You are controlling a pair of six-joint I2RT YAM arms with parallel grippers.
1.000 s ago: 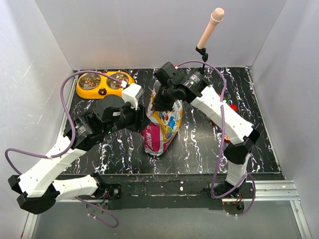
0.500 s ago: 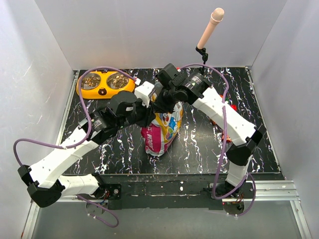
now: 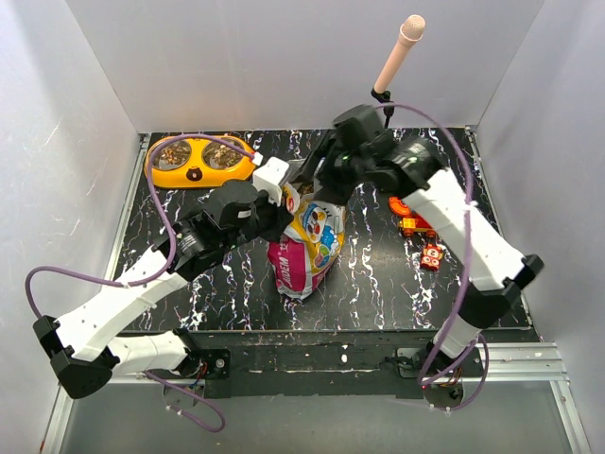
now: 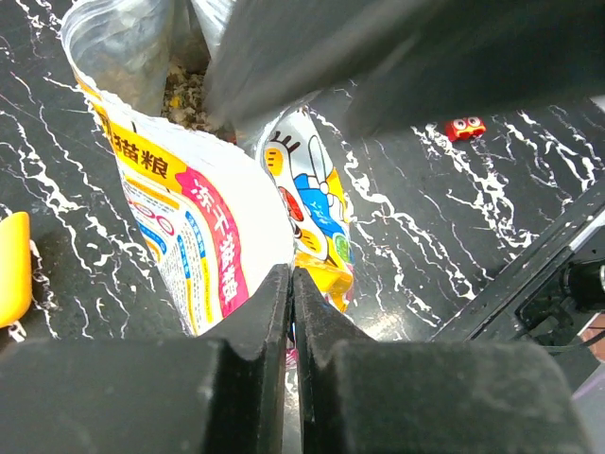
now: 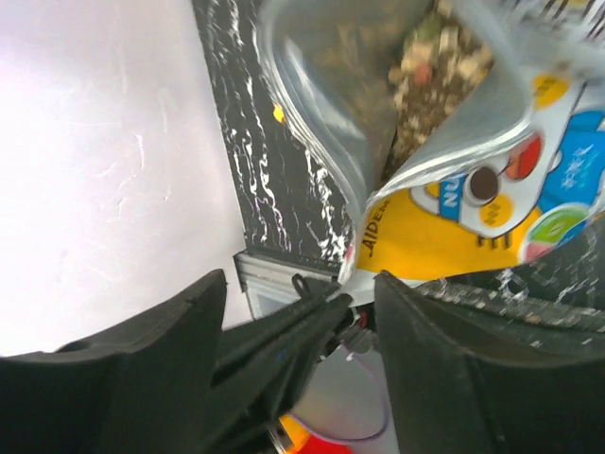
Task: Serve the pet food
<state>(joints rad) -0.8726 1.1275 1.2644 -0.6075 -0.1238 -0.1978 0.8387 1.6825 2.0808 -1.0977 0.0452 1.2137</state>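
I see the pet food [image 4: 184,83] as small brown and tan pellets, loose inside the open printed bag [image 4: 189,218] standing mid-table. More fills the orange double bowl [image 3: 194,173] far left. My left gripper [image 4: 290,284] pinches the bag's edge, jaws closed. My right gripper [image 5: 301,284] gapes wide at its mouth.

Marbled table [image 3: 378,284] carries pet food bag [image 3: 304,255], yellow feeder [image 3: 189,174], red toys [image 3: 416,227]

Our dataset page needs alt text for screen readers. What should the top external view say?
A printed pet food bag stands open at centre, the left gripper pinched shut on its edge and the right gripper open beside its mouth. A yellow double bowl holding kibble sits at the far left.
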